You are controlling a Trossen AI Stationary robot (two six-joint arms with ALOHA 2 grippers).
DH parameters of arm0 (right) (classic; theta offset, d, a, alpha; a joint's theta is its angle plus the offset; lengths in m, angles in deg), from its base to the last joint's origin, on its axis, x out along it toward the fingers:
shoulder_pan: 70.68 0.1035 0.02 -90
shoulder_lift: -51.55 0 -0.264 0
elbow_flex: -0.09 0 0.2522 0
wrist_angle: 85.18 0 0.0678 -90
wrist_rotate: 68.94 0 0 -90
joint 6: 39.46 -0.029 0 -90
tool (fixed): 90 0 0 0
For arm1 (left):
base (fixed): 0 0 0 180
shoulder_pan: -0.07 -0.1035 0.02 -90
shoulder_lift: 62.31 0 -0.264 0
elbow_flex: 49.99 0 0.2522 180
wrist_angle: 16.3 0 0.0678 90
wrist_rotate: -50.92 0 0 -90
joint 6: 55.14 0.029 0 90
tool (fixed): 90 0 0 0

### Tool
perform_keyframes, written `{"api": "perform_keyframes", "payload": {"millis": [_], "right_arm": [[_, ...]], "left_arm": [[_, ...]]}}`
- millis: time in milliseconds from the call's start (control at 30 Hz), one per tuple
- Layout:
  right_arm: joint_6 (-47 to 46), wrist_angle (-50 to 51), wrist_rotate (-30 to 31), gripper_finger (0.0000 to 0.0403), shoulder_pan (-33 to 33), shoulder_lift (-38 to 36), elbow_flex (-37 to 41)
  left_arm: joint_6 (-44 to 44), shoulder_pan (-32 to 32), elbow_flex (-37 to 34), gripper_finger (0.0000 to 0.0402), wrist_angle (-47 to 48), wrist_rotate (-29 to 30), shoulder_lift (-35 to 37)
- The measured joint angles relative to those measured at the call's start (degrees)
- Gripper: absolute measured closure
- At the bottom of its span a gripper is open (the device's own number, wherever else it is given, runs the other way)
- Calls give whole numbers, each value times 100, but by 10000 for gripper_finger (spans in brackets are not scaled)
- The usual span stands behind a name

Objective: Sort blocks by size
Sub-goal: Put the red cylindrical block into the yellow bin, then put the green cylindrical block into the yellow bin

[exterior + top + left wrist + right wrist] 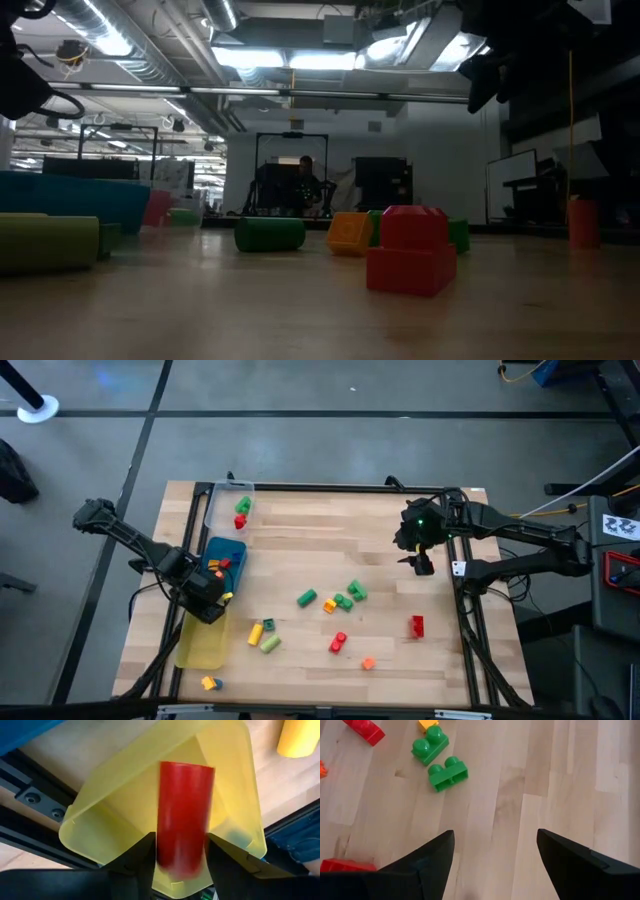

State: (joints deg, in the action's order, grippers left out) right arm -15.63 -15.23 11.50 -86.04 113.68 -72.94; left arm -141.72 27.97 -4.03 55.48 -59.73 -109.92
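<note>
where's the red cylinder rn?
Between the left gripper's fingers, over the yellow tray at the table's left edge, per the left wrist view. The red cylinder looks blurred, so it may be dropping; the high view hides it.

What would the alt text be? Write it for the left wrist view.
A red cylinder stands between the left gripper's two dark fingers, directly over a yellow tray seen from above. A yellow block lies on the wooden table beyond the tray.
</note>
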Motion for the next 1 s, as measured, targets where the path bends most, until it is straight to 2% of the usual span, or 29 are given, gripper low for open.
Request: {"api": "perform_keyframes", "payload": {"millis": [267,433,567,733,833,1000], "right_arm": [[1,246,6,118,0,0,0],[48,237,11,118,0,0,0],[53,235,11,118,0,0,0],[56,234,13,118,0,0,0],[60,233,13,118,0,0,0],[68,228,102,118,0,0,0]], "left_arm": [[128,-2,0,208,9,-120,-24],[-543,-24,0,207,-151,-194,-18],[-761,-24,0,213,-878,-544,5],[-841,-24,2,219,-2589,-560,81],[-1225,-44,2,219,-3255,85,78],[-1000,-274,4,219,-3786,2505,-68]]}}
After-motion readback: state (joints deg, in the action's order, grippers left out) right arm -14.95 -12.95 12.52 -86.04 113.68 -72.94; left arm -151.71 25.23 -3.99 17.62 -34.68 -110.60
